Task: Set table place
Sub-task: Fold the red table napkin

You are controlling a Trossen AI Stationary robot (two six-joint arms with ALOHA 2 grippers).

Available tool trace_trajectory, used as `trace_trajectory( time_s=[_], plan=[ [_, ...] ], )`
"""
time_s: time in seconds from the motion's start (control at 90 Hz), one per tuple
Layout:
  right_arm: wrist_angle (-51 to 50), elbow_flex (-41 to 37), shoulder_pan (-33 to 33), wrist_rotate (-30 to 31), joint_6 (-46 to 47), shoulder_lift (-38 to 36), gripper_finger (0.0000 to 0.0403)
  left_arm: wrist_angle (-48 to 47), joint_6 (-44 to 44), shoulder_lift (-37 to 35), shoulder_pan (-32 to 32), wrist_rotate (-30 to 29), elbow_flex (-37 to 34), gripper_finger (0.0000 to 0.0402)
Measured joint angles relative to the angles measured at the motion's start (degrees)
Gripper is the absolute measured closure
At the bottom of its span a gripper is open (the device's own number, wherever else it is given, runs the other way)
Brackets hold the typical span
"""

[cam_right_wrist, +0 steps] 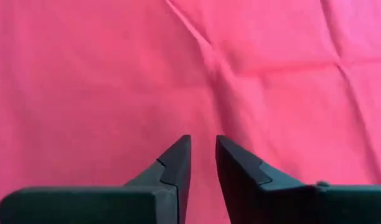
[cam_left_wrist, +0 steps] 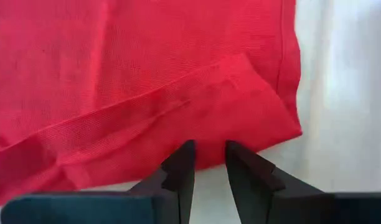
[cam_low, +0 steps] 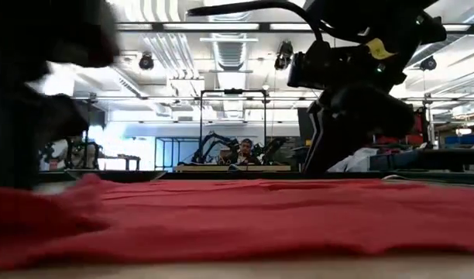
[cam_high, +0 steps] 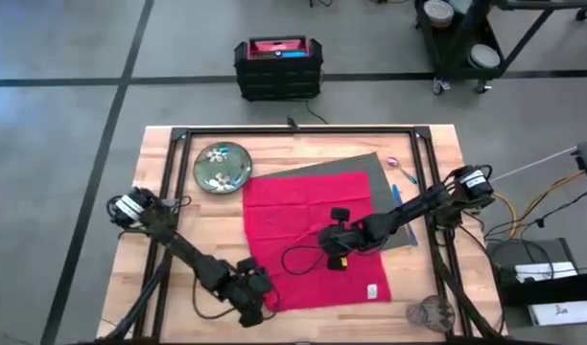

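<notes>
On the table [cam_high: 178, 244], a red napkin [cam_high: 308, 230] is spread over most of the grey placemat [cam_high: 394, 225]. Its near corner is met by the left gripper [cam_left_wrist: 209, 163], fingers narrowly parted; the right gripper [cam_right_wrist: 203, 158], likewise parted, is held above its middle. A green plate [cam_high: 223, 167], utensils [cam_high: 399, 187] and a glass [cam_high: 430, 311] are set around it.

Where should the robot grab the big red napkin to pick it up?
Probably by a corner. The red napkin lies spread flat over the placemat, so its middle gives little to pinch. In the left wrist view a corner rests on bare table just ahead of the left gripper; coming in low from that edge looks best.
</notes>
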Motion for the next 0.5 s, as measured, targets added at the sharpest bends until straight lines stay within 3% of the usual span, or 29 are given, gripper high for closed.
trace_trajectory(
  time_s=[0.233, 0.5],
  plan=[
    [0.04, 0.0, 0.0, 0.02, -0.26, -0.01, 0.0331, -2.78, -2.72, -0.85, -4.23, -3.47, 0.02, 0.0325],
    [0.26, 0.0, -0.01, 0.0, 0.98, -0.02, 0.03, -0.98, 3.38, -2.62, -2.32, -18.01, 4.2, 0.0325]
  ],
)
